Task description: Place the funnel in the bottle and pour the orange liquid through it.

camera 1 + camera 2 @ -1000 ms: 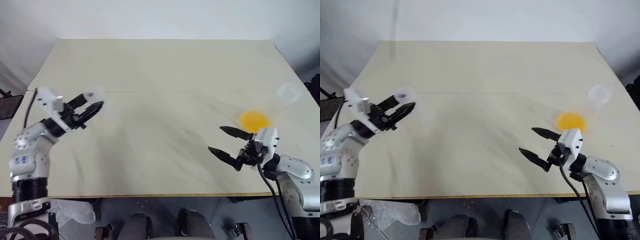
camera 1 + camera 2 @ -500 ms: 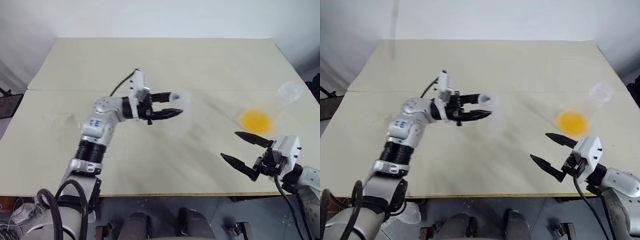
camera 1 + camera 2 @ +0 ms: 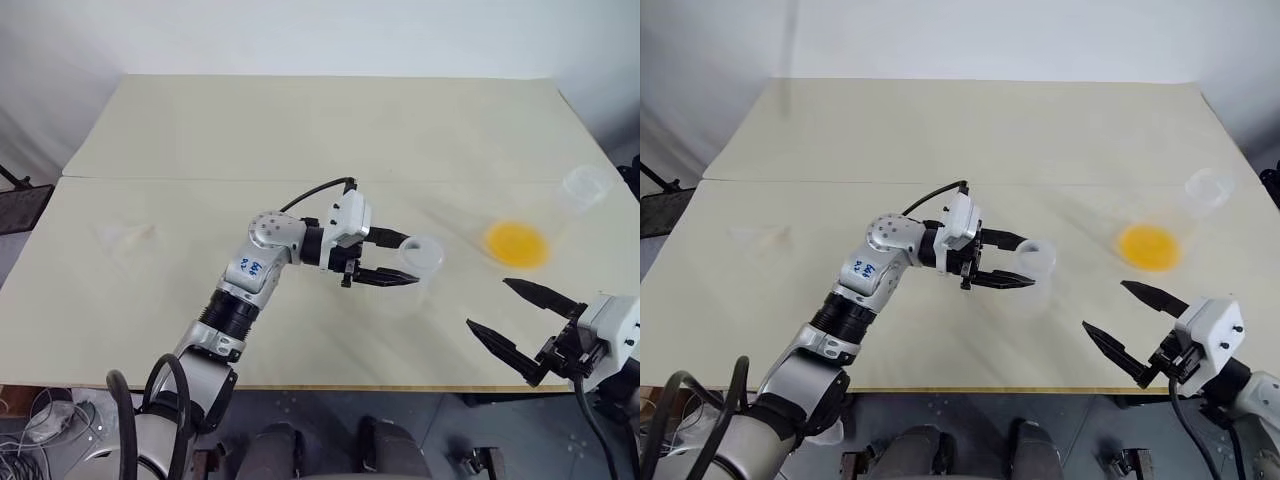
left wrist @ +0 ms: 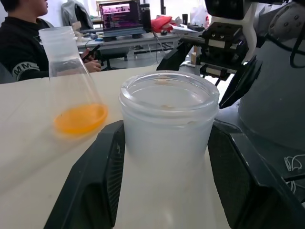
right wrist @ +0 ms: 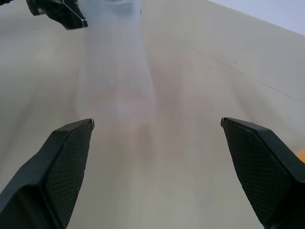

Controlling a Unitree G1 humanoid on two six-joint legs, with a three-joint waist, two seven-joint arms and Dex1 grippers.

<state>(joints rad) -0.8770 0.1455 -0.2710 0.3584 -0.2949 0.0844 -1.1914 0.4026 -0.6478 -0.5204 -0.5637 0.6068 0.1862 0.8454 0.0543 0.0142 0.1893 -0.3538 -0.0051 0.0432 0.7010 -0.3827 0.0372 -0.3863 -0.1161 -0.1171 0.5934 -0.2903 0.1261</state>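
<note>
The bottle, frosted and wide-mouthed, is held upright in the air near the middle of the table with my left gripper shut on it; in the left wrist view the black fingers press both sides of the bottle. To its right, the orange liquid sits in the bottom of a clear conical flask. Near the front right edge, my right gripper is open and holds nothing. A faint clear shape lies at the far left; I cannot tell whether it is the funnel.
The pale table has a seam running across it. A seated person and desks with a screen are in the room beyond the table in the left wrist view.
My left arm has swung from the table's left side to its middle, carrying the bottle. The right gripper has drawn back toward the front edge, still open.
</note>
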